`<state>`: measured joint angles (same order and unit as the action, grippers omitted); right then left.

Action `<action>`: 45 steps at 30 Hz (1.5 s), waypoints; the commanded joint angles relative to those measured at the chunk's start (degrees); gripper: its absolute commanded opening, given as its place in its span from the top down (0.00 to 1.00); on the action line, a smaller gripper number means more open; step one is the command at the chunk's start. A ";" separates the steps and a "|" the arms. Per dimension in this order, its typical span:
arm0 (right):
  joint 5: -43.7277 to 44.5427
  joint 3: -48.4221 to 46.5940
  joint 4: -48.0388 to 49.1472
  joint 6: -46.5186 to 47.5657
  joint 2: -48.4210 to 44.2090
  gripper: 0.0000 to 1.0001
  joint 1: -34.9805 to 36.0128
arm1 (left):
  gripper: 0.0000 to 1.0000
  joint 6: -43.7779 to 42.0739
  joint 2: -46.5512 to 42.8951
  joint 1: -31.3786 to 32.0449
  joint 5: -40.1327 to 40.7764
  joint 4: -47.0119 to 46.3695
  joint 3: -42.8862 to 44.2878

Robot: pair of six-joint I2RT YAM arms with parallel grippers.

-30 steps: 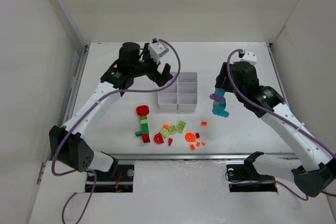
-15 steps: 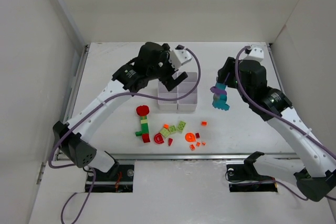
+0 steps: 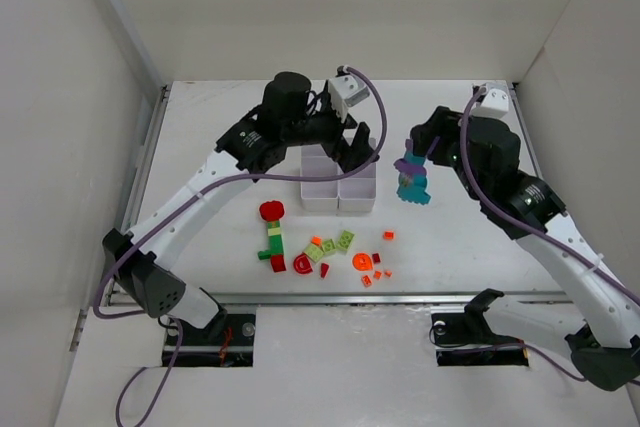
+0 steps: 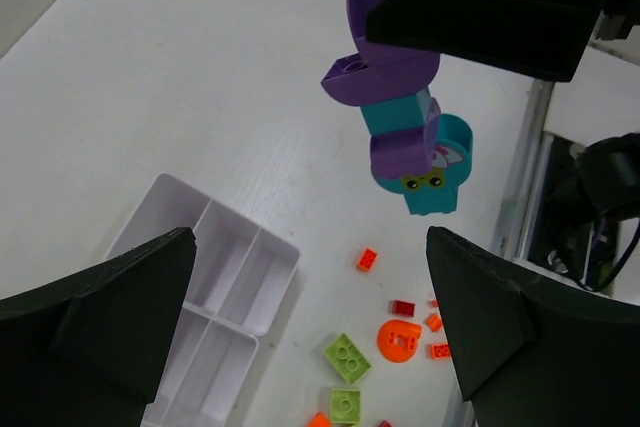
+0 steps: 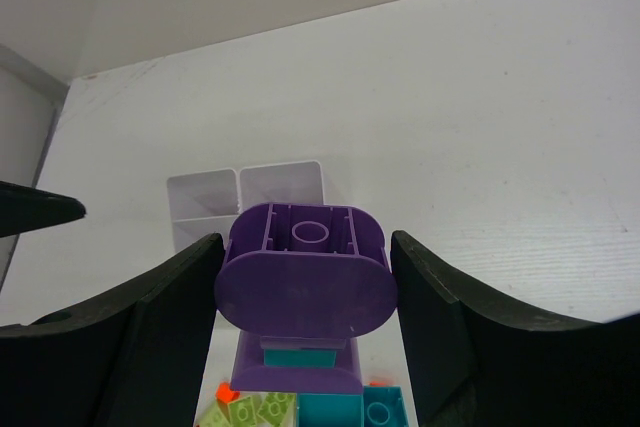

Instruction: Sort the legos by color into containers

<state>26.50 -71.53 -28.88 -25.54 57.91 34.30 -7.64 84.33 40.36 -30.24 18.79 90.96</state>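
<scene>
My right gripper (image 3: 414, 159) is shut on a stacked lego piece of purple and teal bricks (image 3: 411, 183), held off the table to the right of the white containers (image 3: 340, 189). In the right wrist view the purple top (image 5: 305, 282) sits between both fingers. My left gripper (image 3: 352, 150) hangs open over the containers with nothing in it. Its wrist view shows the hanging stack (image 4: 408, 132) ahead and the containers (image 4: 205, 282) below left. Loose legos lie nearer the arms: a red and green stack (image 3: 272, 237), lime green bricks (image 3: 333, 244) and orange bits (image 3: 364, 262).
White walls close in the table on the left, right and back. A metal rail (image 3: 330, 297) runs along the near edge. The compartments that show (image 4: 175, 247) look empty. Small orange and red bricks (image 4: 367, 259) are scattered right of the lime green ones.
My left arm has swung right, from left of the containers to above them, towards the held stack. My right gripper has drawn the stack slightly farther back.
</scene>
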 commanded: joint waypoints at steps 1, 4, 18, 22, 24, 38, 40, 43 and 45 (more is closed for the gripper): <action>-1.72 -0.90 4.54 -1.00 -2.00 1.00 1.38 | 0.00 6.40 -0.49 1.38 -3.69 -6.74 -0.69; -2.33 1.13 6.55 -1.62 -2.80 1.00 1.99 | 0.00 7.11 0.13 2.09 -3.69 -6.75 -0.08; -5.57 1.57 9.02 -3.38 -2.36 1.00 3.05 | 0.00 4.64 5.21 3.76 -11.16 -8.76 1.32; -6.11 1.04 8.32 -3.38 -1.84 1.00 3.05 | 0.00 0.37 7.07 3.76 -11.16 -6.23 4.22; -7.42 1.04 8.84 -2.33 -2.97 1.00 3.05 | 0.00 -2.80 7.07 3.76 -10.63 -4.56 4.23; -42.31 8.59 18.07 30.28 -11.33 1.00 3.05 | 0.00 -27.87 -1.89 -3.44 -29.17 7.49 2.29; -44.24 8.60 18.60 31.08 -11.33 1.00 3.05 | 0.00 -29.70 -2.42 -3.44 -29.17 9.42 3.16; -49.59 8.60 18.60 32.39 -10.02 1.00 3.05 | 0.00 -35.23 -2.95 -3.44 -28.57 12.24 3.70; -52.50 7.99 18.60 32.40 -8.18 1.00 3.05 | 0.00 -35.78 -2.95 -1.96 -28.56 12.24 3.17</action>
<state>-17.41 -62.89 -15.33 3.73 48.10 36.84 -37.91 82.54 37.28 -56.49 28.60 93.03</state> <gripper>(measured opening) 0.699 0.997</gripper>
